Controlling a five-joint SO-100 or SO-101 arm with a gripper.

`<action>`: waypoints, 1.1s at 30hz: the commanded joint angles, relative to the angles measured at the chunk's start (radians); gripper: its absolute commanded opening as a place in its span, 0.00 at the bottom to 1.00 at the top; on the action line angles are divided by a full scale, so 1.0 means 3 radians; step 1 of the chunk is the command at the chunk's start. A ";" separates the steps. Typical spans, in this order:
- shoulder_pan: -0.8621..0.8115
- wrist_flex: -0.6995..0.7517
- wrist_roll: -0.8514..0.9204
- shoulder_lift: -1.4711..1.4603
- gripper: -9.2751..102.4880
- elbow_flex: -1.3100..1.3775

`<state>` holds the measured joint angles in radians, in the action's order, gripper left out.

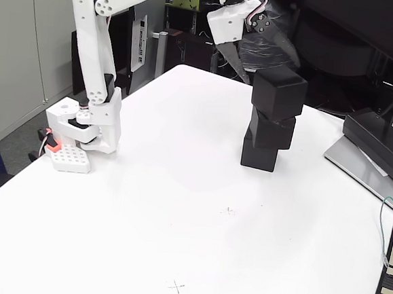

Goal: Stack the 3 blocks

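Observation:
Three black blocks stand in a slightly crooked stack right of the table's middle in the fixed view: the bottom block (259,155), the middle block (272,131) and the top block (279,92), which is twisted and overhangs a little to the right. My gripper (273,73) hovers at the top block's upper edge, coming down from the upper left. It is open: one dark finger (238,63) lies to the block's left and the other behind its right corner. Neither finger presses on the block.
The arm's white base (81,138) is clamped at the table's left edge. A flat black device on a grey base (377,144) sits at the right edge, and a small black box (392,278) with a green cable lies at the lower right. Dark equipment stands behind the table.

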<state>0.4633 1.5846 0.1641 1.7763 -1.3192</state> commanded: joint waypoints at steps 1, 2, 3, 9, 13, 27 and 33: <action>-0.0026 0.0000 0.0015 0.0194 0.39 0.0056; -0.0026 0.0000 0.0015 0.0271 0.39 0.0061; -0.0026 0.0000 0.0015 0.0368 0.39 0.0061; -0.0026 -0.0005 0.0020 0.1007 0.39 0.0061; -0.0056 -0.0005 0.0020 0.1340 0.32 0.0056; -0.1222 -0.0005 0.0020 0.2122 0.07 0.0051; -0.1585 -0.0005 0.0020 0.2485 0.08 -0.0164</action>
<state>0.0245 1.5846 0.1641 2.4866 -1.3438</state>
